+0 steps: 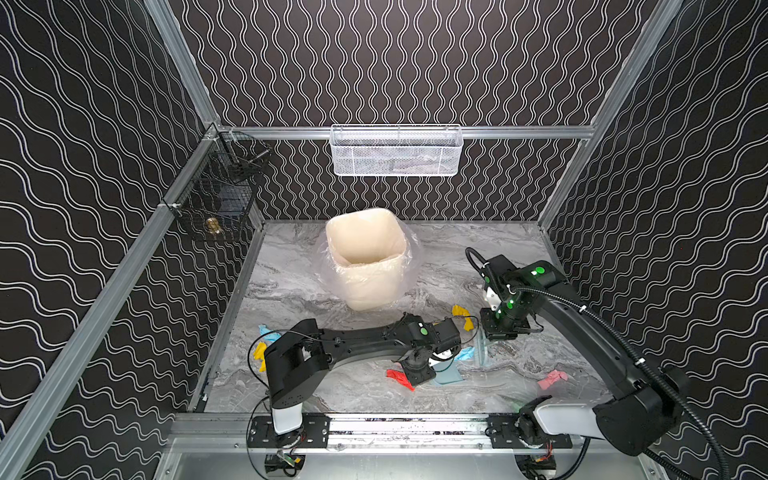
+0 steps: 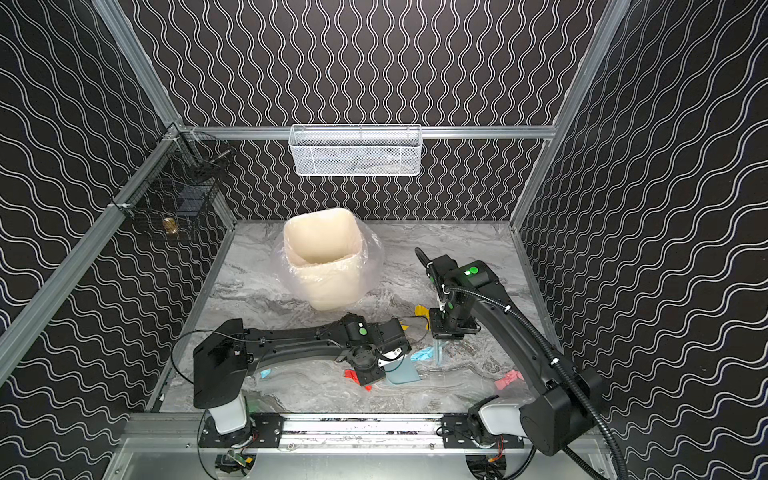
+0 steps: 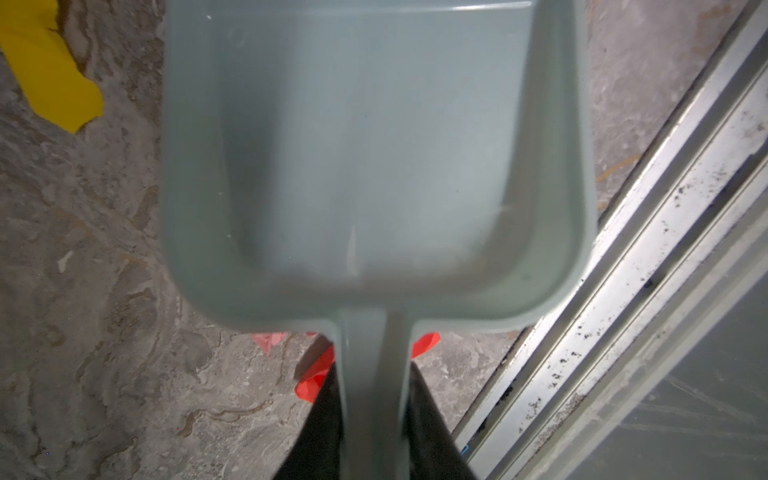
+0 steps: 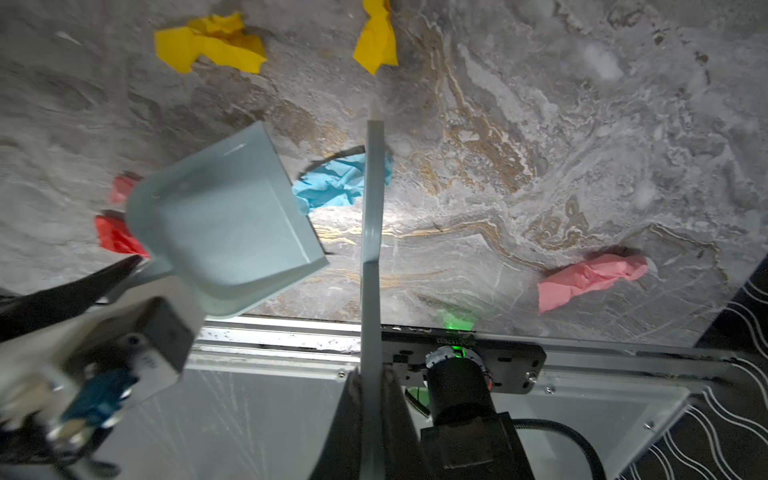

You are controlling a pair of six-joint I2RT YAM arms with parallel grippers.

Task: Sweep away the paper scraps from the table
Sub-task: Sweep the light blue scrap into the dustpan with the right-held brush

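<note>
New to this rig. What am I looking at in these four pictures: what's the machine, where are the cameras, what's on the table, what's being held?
Two black robot arms stand at the near edge of a marble-patterned table. Two of the pictures come from a paired camera overhead that looks down on the whole scene. The other two come from a camera on each arm's wrist, looking along its gripper.

The left gripper is shut on the handle of a pale blue dustpan, which has nothing in it. The right gripper is shut on a thin, flat pale blue tool, seen edge-on in its wrist view.

Crumpled paper scraps in yellow, light blue, pink and red lie loose on the table. A cream bin with a clear liner stands towards the back.
</note>
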